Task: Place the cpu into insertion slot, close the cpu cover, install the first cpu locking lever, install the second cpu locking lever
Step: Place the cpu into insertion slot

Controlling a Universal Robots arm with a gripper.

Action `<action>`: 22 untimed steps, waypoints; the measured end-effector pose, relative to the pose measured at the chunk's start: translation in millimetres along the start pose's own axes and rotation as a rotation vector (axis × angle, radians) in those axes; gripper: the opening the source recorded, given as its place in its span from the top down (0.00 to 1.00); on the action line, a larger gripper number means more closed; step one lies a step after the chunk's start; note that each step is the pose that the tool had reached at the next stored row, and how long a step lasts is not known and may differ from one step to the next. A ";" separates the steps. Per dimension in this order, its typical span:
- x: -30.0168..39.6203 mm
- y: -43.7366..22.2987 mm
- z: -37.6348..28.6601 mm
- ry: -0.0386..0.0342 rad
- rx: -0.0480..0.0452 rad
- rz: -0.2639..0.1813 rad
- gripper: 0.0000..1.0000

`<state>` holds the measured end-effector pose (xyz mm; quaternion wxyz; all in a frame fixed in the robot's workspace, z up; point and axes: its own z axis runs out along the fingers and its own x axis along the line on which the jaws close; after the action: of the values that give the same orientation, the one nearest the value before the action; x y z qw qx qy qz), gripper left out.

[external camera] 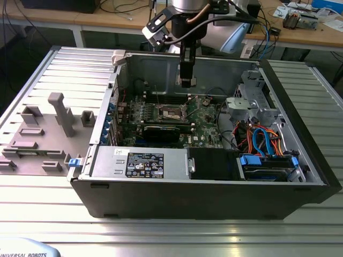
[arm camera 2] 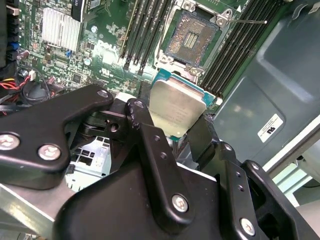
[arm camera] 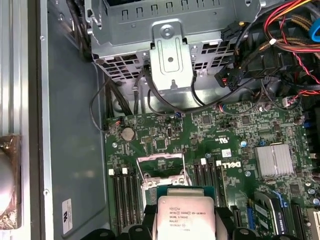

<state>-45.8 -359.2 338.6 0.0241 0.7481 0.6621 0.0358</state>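
cpu (arm camera 2: 175, 102) in end effector (arm camera 2: 170, 125), edge hidden (fingers (arm camera 2: 150, 145)) — insertion slot (arm camera 2: 192, 37) bare

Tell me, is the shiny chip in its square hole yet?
Not yet. Done: the gripper has the cpu clamped by its edges. In hand: it hangs above the board, near the insertion slot. Left: that slot sits open and empty, contacts bare, so placing, covering and locking remain.

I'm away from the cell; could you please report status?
Gripper shut on cpu, above the motherboard. Insertion slot uncovered, no chip in it. Nothing between them.
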 end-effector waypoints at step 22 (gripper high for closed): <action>-0.1 -0.9 3.2 -0.0004 -0.0002 0.006 0.46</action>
<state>-46.4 -359.2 335.3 0.0242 0.7500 0.6600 0.0358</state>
